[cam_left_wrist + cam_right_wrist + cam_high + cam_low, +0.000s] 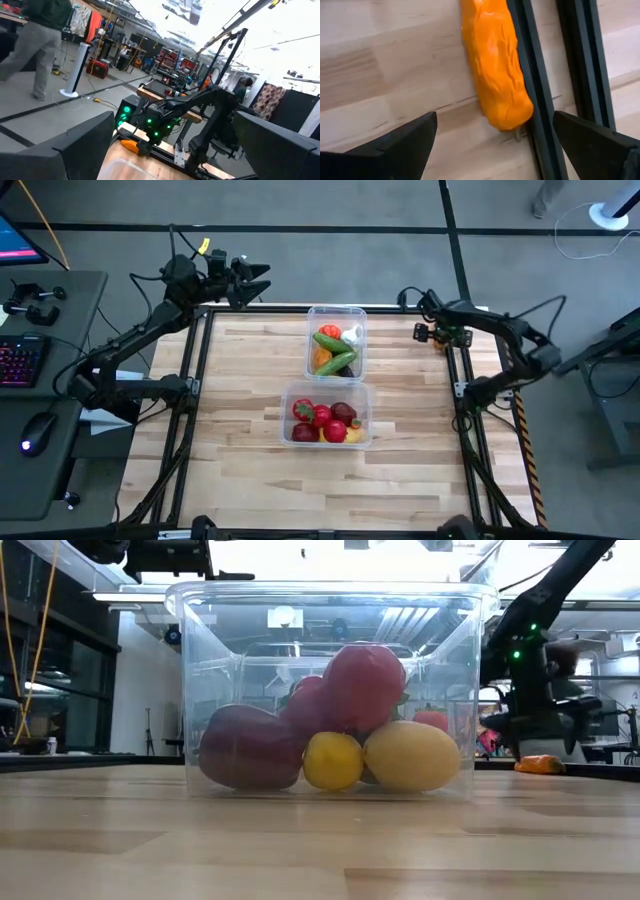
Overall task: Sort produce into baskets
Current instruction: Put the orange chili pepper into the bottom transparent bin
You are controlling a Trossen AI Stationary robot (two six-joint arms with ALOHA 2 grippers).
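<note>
From above, I see my right claw (432, 332) at the far right edge of the table (250, 480), fingers spread, with an orange carrot (441, 340) just beside it against the dark frame rail (462, 395). My left claw (262, 283) waits off the far left corner, also spread and holding nothing. Two clear baskets sit well apart from both claws at mid-table: the far basket (336, 311) holds green cucumbers (336, 352), something orange and a white garlic; the near basket (327, 442) holds red pieces.

At table level, I see the near basket (330, 600) up close with red fruit (362, 685) stacked over two yellow lemons (333, 761). The carrot (541, 764) lies beyond, under the right arm.

Through the left wrist, my own fingers (80, 145) stand wide, and the right arm works across the table near the carrot (129, 145). A person (37, 35) walks in the room behind.

Through the right wrist, the carrot (495, 65) lies ahead of my spread fingers (405, 142), touching the rail (532, 90).
</note>
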